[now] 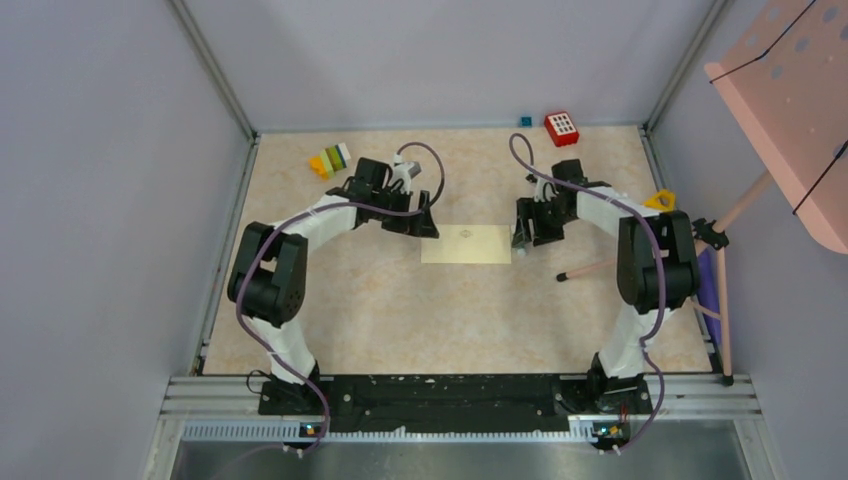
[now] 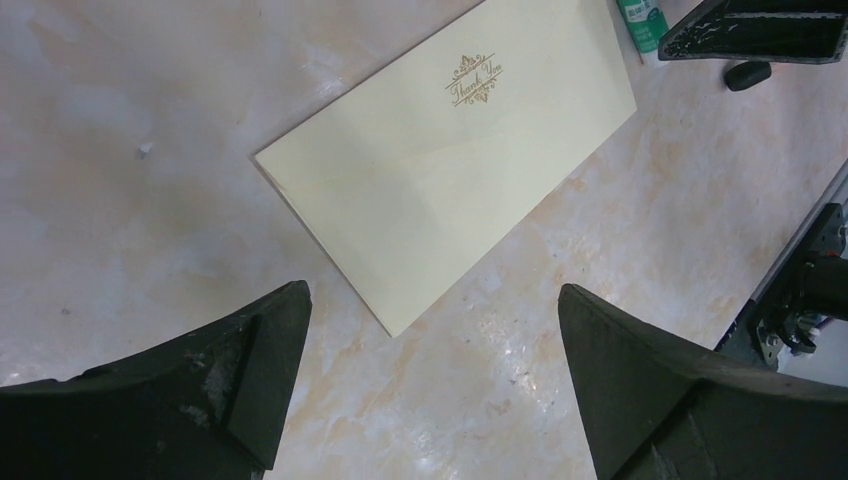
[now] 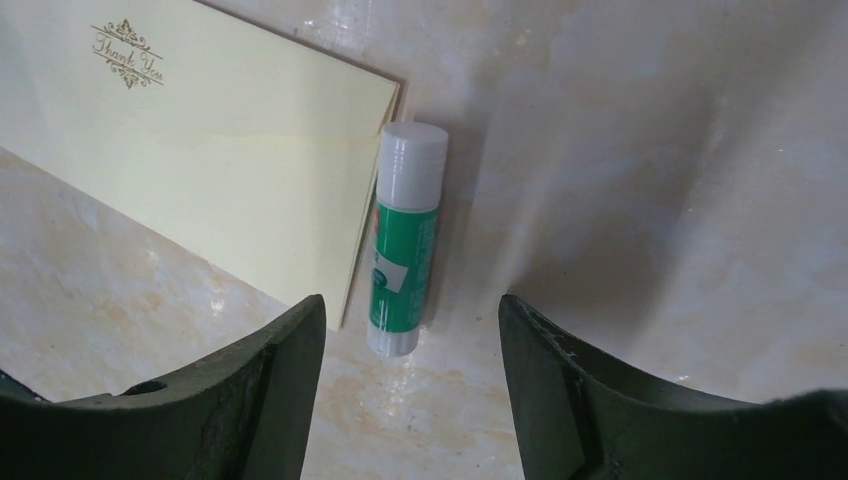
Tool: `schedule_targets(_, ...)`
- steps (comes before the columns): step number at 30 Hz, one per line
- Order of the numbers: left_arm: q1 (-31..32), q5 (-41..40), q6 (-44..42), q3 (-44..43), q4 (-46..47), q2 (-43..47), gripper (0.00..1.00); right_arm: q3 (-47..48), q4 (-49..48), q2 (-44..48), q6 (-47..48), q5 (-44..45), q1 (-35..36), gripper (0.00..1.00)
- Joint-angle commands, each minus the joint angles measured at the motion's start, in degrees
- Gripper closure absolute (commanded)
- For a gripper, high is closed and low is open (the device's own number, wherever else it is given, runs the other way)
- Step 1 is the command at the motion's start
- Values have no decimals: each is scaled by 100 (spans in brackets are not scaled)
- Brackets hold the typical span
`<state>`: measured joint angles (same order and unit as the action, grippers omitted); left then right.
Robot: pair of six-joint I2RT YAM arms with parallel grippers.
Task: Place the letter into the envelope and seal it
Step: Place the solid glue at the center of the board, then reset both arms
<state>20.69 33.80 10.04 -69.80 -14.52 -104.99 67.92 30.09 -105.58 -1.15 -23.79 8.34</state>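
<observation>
Top view: envelope (image 1: 467, 244), pale cream, flat on the desk (image 1: 400, 320) at centre frame, small dark mark on its face. Left hand (image 1: 428, 222) at the envelope's upper left corner; right hand (image 1: 521, 238) at its right edge. Coloured blocks (image 1: 330, 160), upper left of the desk. Red item (image 1: 562, 127), upper right, at the far edge

Left wrist view: envelope (image 2: 445, 170), upper centre, lying diagonally, gold "Thank You" print uppermost, its lowest corner reaching between the fingers. Left hand (image 2: 430, 300), fingers spread wide, grasping nothing. Glue stick (image 2: 640, 22), green-labelled end only, top right, just beside the envelope's edge

Right wrist view: envelope (image 3: 220, 150), upper left of frame. Glue stick (image 3: 405, 240), white cap, green label, lying on the desk along the envelope's short edge, just beside it. Right hand (image 3: 412, 305), fingers parted on either side of the stick, touching neither it nor the envelope, grasping nothing
</observation>
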Motion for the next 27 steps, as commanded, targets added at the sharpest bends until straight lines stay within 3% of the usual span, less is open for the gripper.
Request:
schedule_targets(1,-65,-104,-415,-345,-60,644,1,96,11,373,277,378,-93,36)
schedule_targets(9,-213,-653,-1068,-313,-443,1470,1,63,-183,979,456,316,-90,30)
schedule_targets(14,-359,-1364,-1329,-84,-813,2413,1,-87,-500,1983,539,722,-138,11)
schedule_targets(17,-421,-1794,-1438,127,-913,3086,1,-163,-685,2737,636,865,-146,4)
schedule_targets(27,-636,-3711,-1502,575,-1431,5285,1,-890,-1541,5283,691,1101,-131,1)
